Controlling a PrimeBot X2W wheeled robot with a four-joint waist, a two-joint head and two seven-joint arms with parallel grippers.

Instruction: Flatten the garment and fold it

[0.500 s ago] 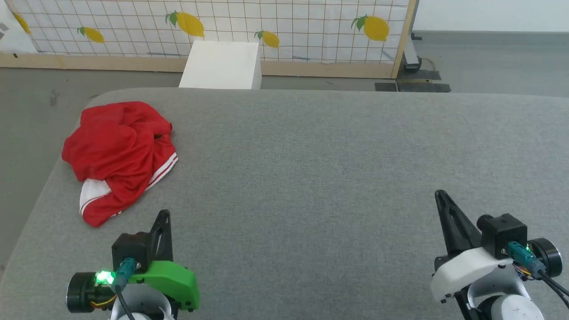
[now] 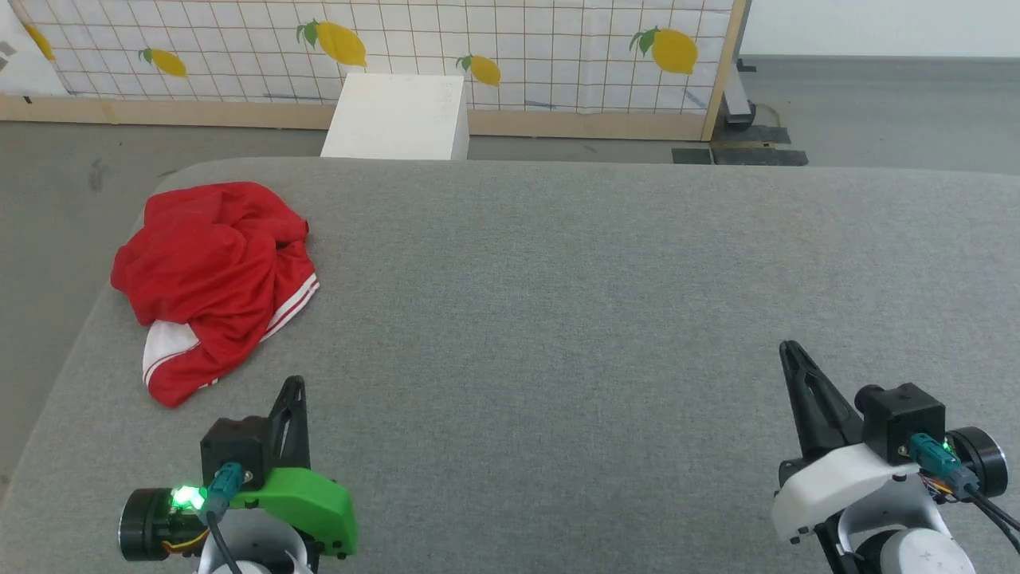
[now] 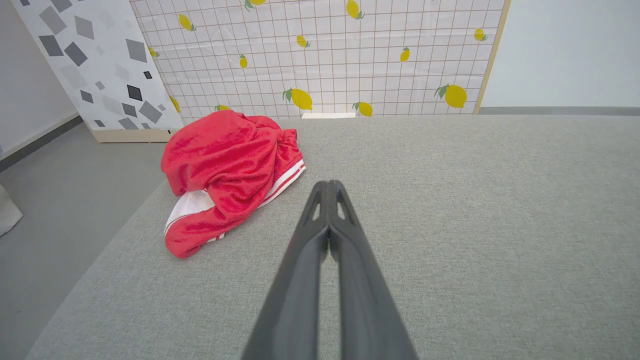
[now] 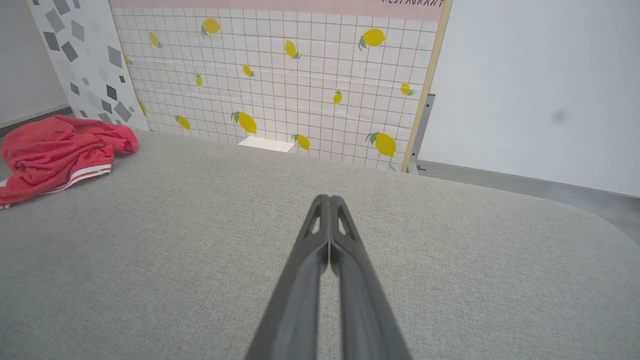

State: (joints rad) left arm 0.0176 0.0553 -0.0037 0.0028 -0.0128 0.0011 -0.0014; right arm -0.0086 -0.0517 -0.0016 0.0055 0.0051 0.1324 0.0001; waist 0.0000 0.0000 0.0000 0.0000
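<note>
Head view showed nothing had shifted: the garment [image 2: 211, 279] lay crumpled at the far left of the tabletop [image 2: 558, 319], my left end effector [image 2: 295, 384] and right end effector [image 2: 789, 348] sat near, both pinched closed and empty, so flattening had not begun.

We've got bright, even, diffuse light in all 3 views, with no glare on the grey cushion [image 2: 558, 319]. Just a thin, soft shadow sits under the garment [image 2: 211, 279]. The head view is sharp. In both wrist views the lemon-print panel [image 3: 325, 55] leans and bows toward the edges.
</note>
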